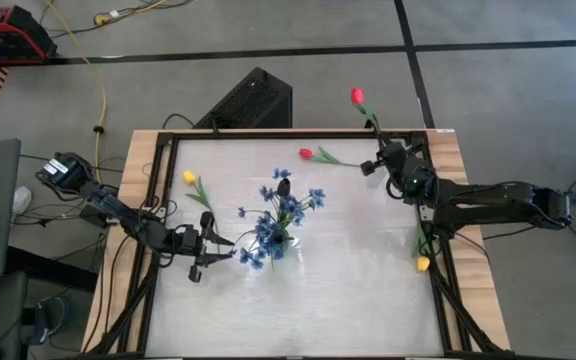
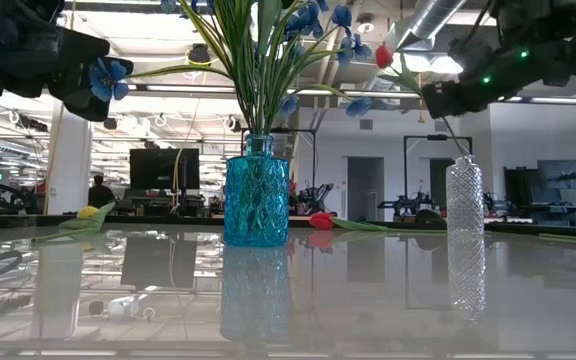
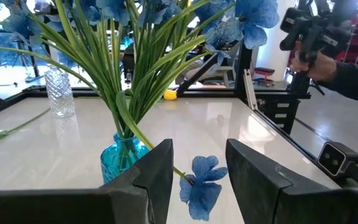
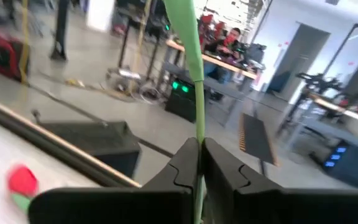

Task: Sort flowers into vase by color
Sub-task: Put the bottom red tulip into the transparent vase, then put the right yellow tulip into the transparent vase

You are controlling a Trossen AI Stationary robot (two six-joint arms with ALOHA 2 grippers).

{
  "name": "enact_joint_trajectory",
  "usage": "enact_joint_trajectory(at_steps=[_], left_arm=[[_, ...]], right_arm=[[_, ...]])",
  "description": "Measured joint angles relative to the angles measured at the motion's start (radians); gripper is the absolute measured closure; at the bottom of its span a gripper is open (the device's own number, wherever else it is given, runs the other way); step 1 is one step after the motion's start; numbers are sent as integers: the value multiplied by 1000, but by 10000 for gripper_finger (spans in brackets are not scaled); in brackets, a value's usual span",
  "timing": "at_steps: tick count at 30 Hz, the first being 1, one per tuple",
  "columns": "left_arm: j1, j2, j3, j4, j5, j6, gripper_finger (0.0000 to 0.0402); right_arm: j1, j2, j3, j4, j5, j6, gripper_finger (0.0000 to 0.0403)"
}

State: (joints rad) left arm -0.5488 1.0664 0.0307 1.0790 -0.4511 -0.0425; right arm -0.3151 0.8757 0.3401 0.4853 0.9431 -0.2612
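A blue glass vase (image 1: 278, 243) stands mid-table holding several blue sprays (image 1: 286, 210). My left gripper (image 3: 199, 163) hovers open beside it on the table's left, its fingers on either side of one low blue blossom (image 3: 201, 185) without touching it. My right gripper (image 4: 199, 163), at the table's far right, is shut on a red tulip (image 1: 357, 96). A clear glass vase (image 2: 465, 194) stands below it. A second red tulip (image 1: 306, 153) and two yellow tulips (image 1: 189, 177) (image 1: 423, 263) lie flat on the table. My right gripper pinches the red tulip's green stem (image 4: 198, 134) between its two fingers, which lie across the stem. The flower is lifted clear and tilted, its red head (image 2: 384, 55) up beyond the far edge. Its lower stem (image 2: 450, 135) slants down toward the clear vase's mouth.
A black frame (image 1: 268, 131) rims the table. A dark box (image 1: 251, 100) sits on the floor beyond the far edge, and cables (image 1: 133, 215) trail by the left arm. Bare tabletop (image 1: 348, 290) lies on the near side.
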Motion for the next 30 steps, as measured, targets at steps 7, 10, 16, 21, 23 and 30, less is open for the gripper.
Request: enact_joint_trajectory(at_steps=[7, 10, 16, 21, 23, 30], left_arm=[[0, 0, 0, 0, 0, 19, 265], [0, 0, 0, 0, 0, 31, 265], [0, 0, 0, 0, -1, 42, 265], [0, 0, 0, 0, -1, 42, 265], [0, 0, 0, 1, 0, 42, 265], [0, 0, 0, 3, 0, 39, 265]], right_arm=[[102, -7, 0, -63, 69, -86, 342], [141, -8, 0, -63, 153, -88, 341], [221, -8, 5, -100, 288, -136, 340], [275, -8, 39, -159, 297, -128, 339], [286, -8, 64, -232, 297, -90, 339], [278, -7, 210, -739, 176, 251, 339]])
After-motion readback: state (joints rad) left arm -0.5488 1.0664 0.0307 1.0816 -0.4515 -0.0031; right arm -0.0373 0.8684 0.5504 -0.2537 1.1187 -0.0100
